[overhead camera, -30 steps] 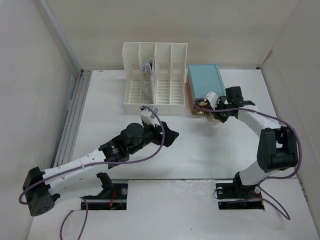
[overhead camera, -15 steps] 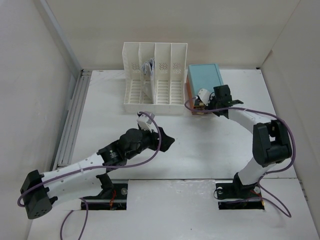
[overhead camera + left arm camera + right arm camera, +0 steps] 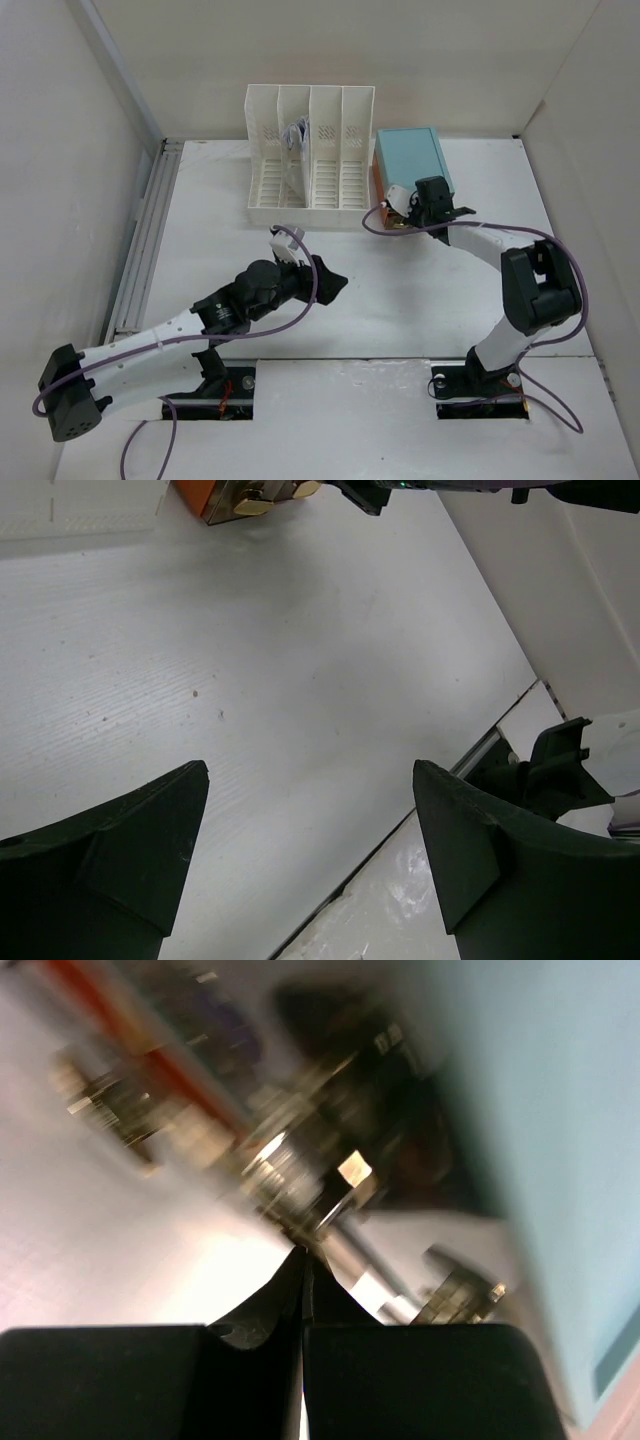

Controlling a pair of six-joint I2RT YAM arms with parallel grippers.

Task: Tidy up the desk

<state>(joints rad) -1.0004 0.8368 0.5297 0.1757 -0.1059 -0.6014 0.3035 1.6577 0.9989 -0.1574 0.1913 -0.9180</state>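
1. The desk (image 3: 420,300), a white matte tabletop, fills the lower and middle frame of the overhead view. Its near edge lies along the bottom, where two cut-outs (image 3: 245,385) hold the arm bases. A ridged metal rail (image 3: 145,240) runs up its left side toward the upper left. Whether the top is longer across or deep cannot be judged from this angle.
2. Left of centre, the left gripper (image 3: 328,277) hangs over bare desk, pointing right. Its claw is released, the fingers wide apart and grasping nothing.
3. Right of centre and higher, the right gripper (image 3: 412,213) is clenched, tips pressed together on nothing, at the orange front of the teal-topped drawer box (image 3: 410,160). Its wrist view is blurred, so the brass-coloured fittings there are hard to make out, and contact cannot be confirmed.
4. At the far wall, a white slotted file rack (image 3: 310,150) stands just left of the box. A small item in one slot is too small to identify.
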